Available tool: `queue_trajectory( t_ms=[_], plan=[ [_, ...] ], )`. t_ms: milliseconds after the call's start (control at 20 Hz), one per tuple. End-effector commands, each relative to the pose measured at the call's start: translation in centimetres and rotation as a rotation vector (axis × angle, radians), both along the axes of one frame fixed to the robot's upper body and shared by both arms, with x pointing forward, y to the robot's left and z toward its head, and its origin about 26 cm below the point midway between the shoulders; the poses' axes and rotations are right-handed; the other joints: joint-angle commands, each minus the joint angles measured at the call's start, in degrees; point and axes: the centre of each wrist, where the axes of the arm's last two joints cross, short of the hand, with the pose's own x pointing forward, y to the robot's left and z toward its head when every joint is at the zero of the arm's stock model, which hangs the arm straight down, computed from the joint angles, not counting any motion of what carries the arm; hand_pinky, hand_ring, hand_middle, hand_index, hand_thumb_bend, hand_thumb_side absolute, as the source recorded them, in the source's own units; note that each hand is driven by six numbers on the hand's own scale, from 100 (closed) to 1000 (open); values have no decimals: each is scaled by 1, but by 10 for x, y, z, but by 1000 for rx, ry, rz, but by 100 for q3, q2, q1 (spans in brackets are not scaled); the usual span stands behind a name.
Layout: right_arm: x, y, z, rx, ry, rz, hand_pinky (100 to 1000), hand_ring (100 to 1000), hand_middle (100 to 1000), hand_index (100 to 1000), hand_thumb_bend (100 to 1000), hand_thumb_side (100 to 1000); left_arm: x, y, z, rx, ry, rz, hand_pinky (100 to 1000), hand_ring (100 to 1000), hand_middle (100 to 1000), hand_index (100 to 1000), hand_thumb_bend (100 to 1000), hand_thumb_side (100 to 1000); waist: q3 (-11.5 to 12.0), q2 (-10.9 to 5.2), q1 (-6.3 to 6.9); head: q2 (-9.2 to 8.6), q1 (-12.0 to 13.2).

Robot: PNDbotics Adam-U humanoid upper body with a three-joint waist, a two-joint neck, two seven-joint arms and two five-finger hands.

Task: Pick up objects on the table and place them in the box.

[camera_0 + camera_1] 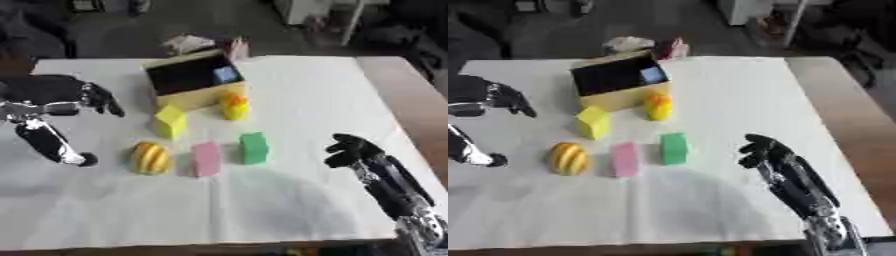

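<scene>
While my left hand (pixel 92 100) hangs over the white cloth (pixel 289 210) at about nine o'clock, its fingers droop spread and relaxed, holding nothing. Just inward from it, at seven o'clock of the cluster, lies the yellow-and-orange striped rounded object (pixel 150 157), with the yellow block (pixel 171 120) above it toward one o'clock. Behind that block stands the box (pixel 194 80), open at the top with a dark inside, and a small blue thing (pixel 226 75) sits in its right part. Just in front of the box's right corner, at twelve o'clock from the lower row, is a yellow figure with an orange top (pixel 234 105). Below it the pink block (pixel 206 158) and the green block (pixel 254 148) stand near each other, apart. At four o'clock my right hand (pixel 765 150) is raised off the cloth, its fingers bent loosely, empty, well apart from the green block.
</scene>
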Motion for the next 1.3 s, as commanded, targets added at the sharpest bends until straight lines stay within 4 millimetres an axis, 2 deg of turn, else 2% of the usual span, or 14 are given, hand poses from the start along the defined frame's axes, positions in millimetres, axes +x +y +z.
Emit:
queue_trajectory(
  t_ms=[50, 700, 1300],
  plan=[
    [1, -1, 6, -9, -21, 11, 692, 659, 682, 865, 100, 682, 1, 3, 11, 9, -28, 5, 777, 719, 741, 868, 498, 281, -9, -38, 26, 26, 41],
    [2, -1, 6, -10, -22, 11, 693, 659, 682, 866, 100, 687, 4, -2, 6, 25, -9, -11, 776, 719, 738, 862, 493, 295, -20, -11, 5, 26, 76],
    [4, 3, 8, -2, -29, 29, 693, 659, 681, 866, 100, 686, 37, -30, -23, 126, 63, -65, 769, 718, 730, 847, 506, 299, -123, 34, -40, 26, 127]
  ],
)
